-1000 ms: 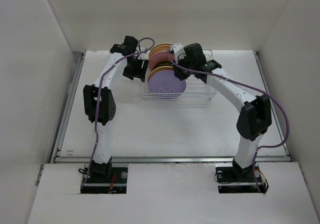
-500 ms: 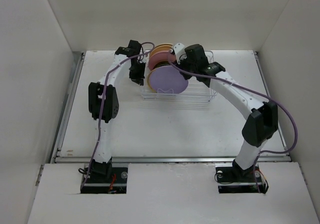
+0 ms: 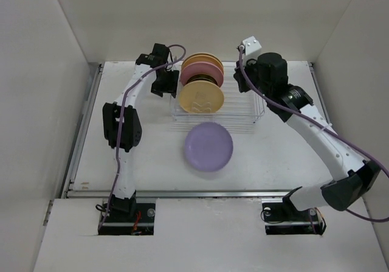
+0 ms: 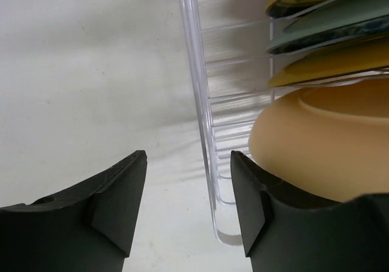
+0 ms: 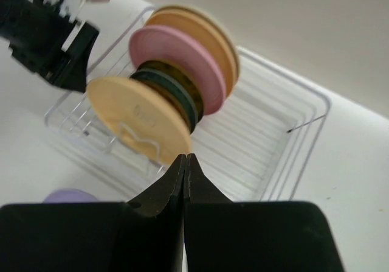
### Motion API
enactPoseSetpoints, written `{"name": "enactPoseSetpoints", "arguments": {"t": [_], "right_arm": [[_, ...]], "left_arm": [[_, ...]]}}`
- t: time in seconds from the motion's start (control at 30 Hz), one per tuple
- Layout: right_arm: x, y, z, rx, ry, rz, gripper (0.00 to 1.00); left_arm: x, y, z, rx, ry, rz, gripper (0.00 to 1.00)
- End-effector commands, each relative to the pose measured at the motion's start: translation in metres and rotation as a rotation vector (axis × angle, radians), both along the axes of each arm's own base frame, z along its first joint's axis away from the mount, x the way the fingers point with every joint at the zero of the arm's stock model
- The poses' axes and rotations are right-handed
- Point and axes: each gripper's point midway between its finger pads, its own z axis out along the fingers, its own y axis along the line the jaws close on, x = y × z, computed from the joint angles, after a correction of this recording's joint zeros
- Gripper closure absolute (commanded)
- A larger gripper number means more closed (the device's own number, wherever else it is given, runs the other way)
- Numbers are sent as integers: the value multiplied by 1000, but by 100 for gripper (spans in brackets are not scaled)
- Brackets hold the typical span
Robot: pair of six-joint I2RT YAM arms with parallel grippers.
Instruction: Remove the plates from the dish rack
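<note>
One lavender plate (image 3: 208,146) lies on the table (image 3: 152,159); at least six more stand in the rack (image 3: 244,111).
Left gripper (image 4: 188,199) is half-spread and empty; right gripper (image 5: 185,181) is pinched closed and empty.

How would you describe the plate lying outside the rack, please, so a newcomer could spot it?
The wire dish rack sits far back on the table. In front of it, toward the near edge, lies the lavender plate. It alone lies flat; the other plates stand upright in the rack.
</note>
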Motion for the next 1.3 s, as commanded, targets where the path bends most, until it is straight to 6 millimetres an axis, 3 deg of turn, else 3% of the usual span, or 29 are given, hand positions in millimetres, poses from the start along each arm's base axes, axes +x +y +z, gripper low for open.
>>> {"name": "enactPoseSetpoints", "arguments": {"t": [0.0, 0.03, 0.17, 0.2, 0.23, 0.27, 0.3, 0.33, 0.37, 0.4, 0.47, 0.5, 0.57, 0.6, 0.67, 0.73, 0.8, 0.87, 0.9, 0.97, 1.1, 1.23, 1.27], "right_arm": [[-26, 15, -54, 39, 212, 74, 100], [-36, 16, -82, 36, 288, 84, 100], [-73, 25, -127, 143, 448, 136, 100], [-81, 26, -134, 168, 489, 138, 86], [-87, 26, -142, 178, 517, 141, 72], [-102, 27, -155, 194, 556, 172, 57], [-112, 31, -164, 208, 589, 184, 37], [-121, 31, -173, 209, 617, 181, 32], [-134, 26, -198, 165, 676, 147, 29], [-144, 26, -204, 157, 703, 149, 28], [-160, 27, -214, 163, 749, 161, 20], [-180, 27, -230, 147, 824, 185, 20], [-197, 27, -244, 126, 882, 186, 13], [-212, 39, -247, 108, 888, 238, 13], [-221, 50, -252, 116, 915, 250, 13], [-212, 45, -270, 77, 924, 154, 13], [-217, 41, -287, 42, 972, 113, 13], [-219, 39, -308, 3, 1018, 90, 19], [-218, 41, -309, 5, 1026, 82, 28], [-215, 41, -318, -15, 1035, 35, 36], [-226, 47, -330, -40, 1077, 40, 39], [-234, 52, -340, -47, 1089, 50, 71], [-234, 52, -340, -47, 1089, 50, 87]], "left_arm": [[5, 5, 55, -9, -154, -19, 45], [4, 5, 62, -13, -167, -19, 42], [-1, 9, 80, 14, -207, -21, 41], [-7, 13, 78, 32, -197, -27, 41], [-11, 21, 89, 62, -226, -22, 41], [-19, 27, 83, 84, -207, -14, 39], [-25, 31, 84, 100, -208, -22, 38], [-30, 34, 85, 111, -208, -42, 38], [-39, 36, 97, 105, -232, -40, 38], [-49, 39, 89, 120, -206, -56, 36], [-58, 45, 92, 134, -213, -62, 33], [-66, 47, 97, 139, -214, -71, 33], [-76, 52, 94, 161, -182, -81, 33], [-79, 53, 99, 159, -187, -81, 33], [-88, 56, 94, 163, -171, -82, 33], [-97, 59, 86, 173, -149, -93, 33], [-102, 60, 84, 175, -141, -94, 33], [-111, 62, 83, 174, -128, -87, 33], [-112, 63, 80, 176, -119, -88, 33], [-119, 64, 78, 174, -111, -80, 33], [-127, 68, 83, 178, -127, -75, 34], [-130, 71, 88, 184, -144, -69, 34], [-131, 72, 92, 182, -154, -67, 34]]}}
